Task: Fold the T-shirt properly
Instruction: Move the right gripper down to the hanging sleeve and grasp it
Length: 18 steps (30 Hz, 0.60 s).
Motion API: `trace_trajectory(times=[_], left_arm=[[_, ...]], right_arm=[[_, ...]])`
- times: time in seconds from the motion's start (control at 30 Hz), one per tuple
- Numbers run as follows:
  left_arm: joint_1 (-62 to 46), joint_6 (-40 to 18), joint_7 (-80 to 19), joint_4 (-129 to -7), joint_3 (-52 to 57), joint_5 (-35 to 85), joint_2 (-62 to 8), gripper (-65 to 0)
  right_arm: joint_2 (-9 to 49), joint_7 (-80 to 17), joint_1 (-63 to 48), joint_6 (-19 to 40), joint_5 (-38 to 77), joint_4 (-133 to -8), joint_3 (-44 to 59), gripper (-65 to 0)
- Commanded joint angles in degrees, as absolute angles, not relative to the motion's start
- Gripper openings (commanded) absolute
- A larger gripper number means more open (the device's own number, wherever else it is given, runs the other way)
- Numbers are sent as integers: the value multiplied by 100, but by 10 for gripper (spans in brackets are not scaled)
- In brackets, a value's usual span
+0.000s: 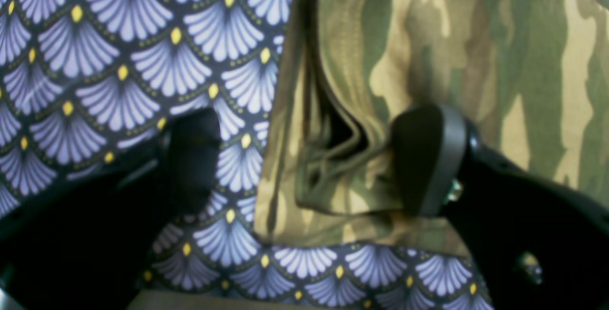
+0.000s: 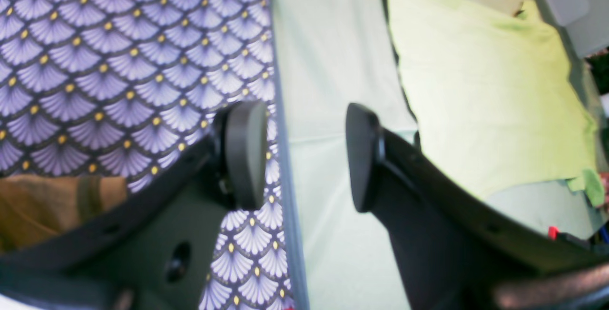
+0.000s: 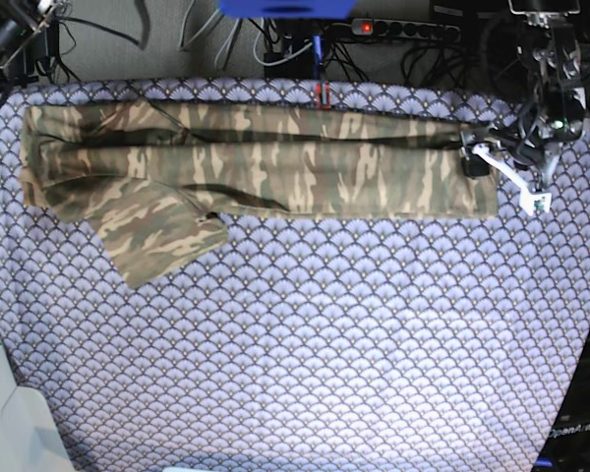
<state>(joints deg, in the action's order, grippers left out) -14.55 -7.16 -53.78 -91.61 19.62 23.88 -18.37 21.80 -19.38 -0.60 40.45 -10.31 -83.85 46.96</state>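
Observation:
The camouflage T-shirt (image 3: 265, 162) lies as a long folded band across the far side of the table, with one sleeve (image 3: 162, 236) sticking out toward the front at its left end. My left gripper (image 3: 503, 179) is at the band's right end. In the left wrist view it (image 1: 311, 158) is open, a folded corner of the T-shirt (image 1: 333, 177) lies loose between its fingers, and one finger (image 1: 428, 158) is over the cloth. My right gripper (image 2: 304, 155) is open and empty, off the shirt, above the table's edge.
The purple scallop-patterned tablecloth (image 3: 305, 334) covers the table. Cables and a power strip (image 3: 403, 29) run along the back edge. Beyond the table's edge, the right wrist view shows a pale green surface (image 2: 328, 62) and a yellow-green cloth (image 2: 485, 91).

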Motion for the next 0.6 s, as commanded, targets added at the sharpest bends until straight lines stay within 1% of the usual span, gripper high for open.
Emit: trace_trajectory(times=[0.0, 0.1, 0.3, 0.5, 0.57], left_arm=[[-1411, -734, -5332, -9270, 1982, 2448, -1912, -92], [-1411, -734, -5332, -9270, 1982, 2448, -1912, -92], [-1411, -734, -5332, -9270, 1982, 2448, -1912, -92], [-1402, -734, -5332, -9253, 1947, 2448, -1912, -92], [-1393, -734, -5332, -9253, 1947, 2448, -1912, -92]], right_arm=[[2308, -1833, 84, 4000, -963, -8488, 4664, -369], [2308, -1912, 198, 4000, -971, -8488, 4514, -369], [2281, -2677, 620, 4000, -971, -8488, 3916, -369], [2255, -3231, 971, 4000, -963, -8488, 3160, -369], [2167, -3389, 1086, 4000, -963, -8488, 2932, -369]])
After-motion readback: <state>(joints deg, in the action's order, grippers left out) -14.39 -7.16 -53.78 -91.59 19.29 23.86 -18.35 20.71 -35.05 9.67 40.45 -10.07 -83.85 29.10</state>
